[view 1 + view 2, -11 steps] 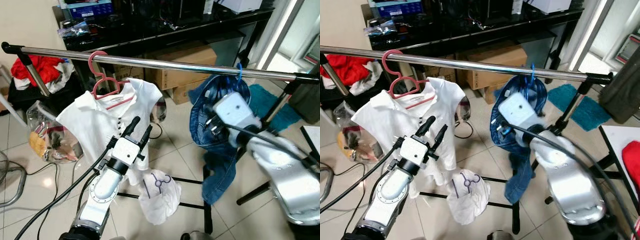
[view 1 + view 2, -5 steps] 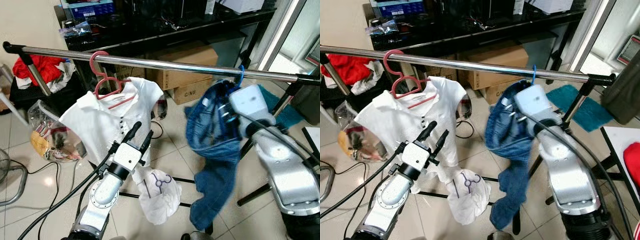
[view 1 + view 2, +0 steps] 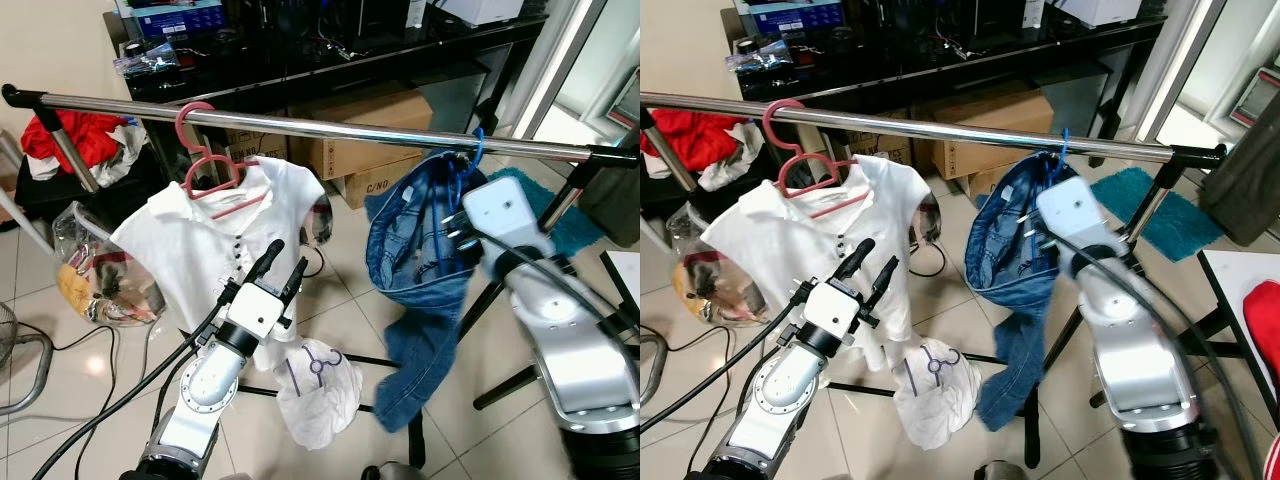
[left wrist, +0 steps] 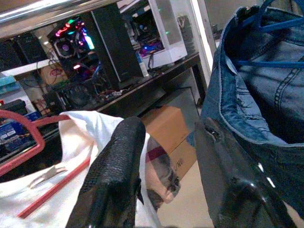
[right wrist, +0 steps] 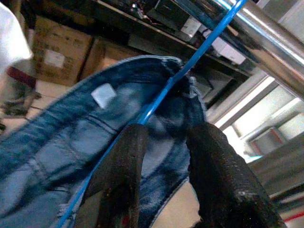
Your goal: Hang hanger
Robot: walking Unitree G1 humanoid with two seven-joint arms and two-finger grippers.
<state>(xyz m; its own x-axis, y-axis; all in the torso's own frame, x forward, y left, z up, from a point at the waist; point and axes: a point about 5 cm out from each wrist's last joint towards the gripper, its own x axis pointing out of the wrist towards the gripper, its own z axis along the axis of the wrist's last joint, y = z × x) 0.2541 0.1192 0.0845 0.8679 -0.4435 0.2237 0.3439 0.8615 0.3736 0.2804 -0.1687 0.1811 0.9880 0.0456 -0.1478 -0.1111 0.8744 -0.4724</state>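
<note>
Item count, by kind:

- Chrome clothes rail (image 3: pixel 330 128): one.
- Hangers on the rail: two, namely one pink plastic hanger (image 3: pixel 205 160) and one blue wire hanger (image 3: pixel 470 165).
- Garments on hangers: two, namely one white short-sleeved shirt (image 3: pixel 215 245) and one pair of blue denim jeans (image 3: pixel 425 290).
- White printed bag on the floor (image 3: pixel 318 390): one.
- Brown cardboard boxes (image 3: pixel 365 140) under the black desk: at least two.
- Teal floor mat (image 3: pixel 535 195): one.
- Silver robot arms: two, each ending in one gripper with two black fingers, giving the left gripper (image 3: pixel 283 262) and the right gripper (image 5: pixel 164 166).
</note>
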